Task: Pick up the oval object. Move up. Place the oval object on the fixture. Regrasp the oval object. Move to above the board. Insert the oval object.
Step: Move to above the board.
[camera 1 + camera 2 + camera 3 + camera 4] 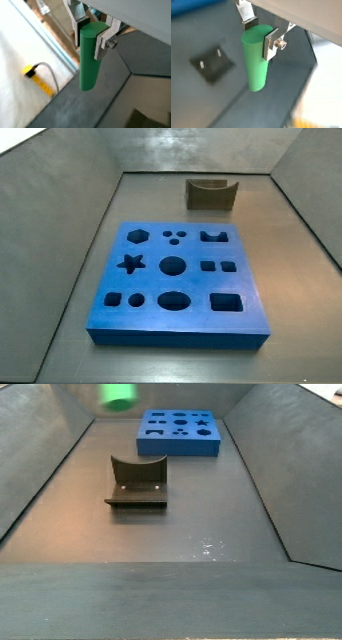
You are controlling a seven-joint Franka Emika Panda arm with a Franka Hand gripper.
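Grey walled floor | gripper (262,31) aloft, jaws clenched on bright green smooth oval rod (256,60) | step: move up | next: lower onto olive-brown notched fixture (138,481), 6 o'clock of blue cut-out board (179,433)

No text, label, brand, number or sign can be read anywhere.

Gripper (93,36) w/ oval object (89,60) between jaws, high above floor; fixture (136,481) nearer than board (182,432).

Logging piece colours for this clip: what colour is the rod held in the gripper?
Bright green: the oval object, clamped in the gripper, shows best in a wrist view.
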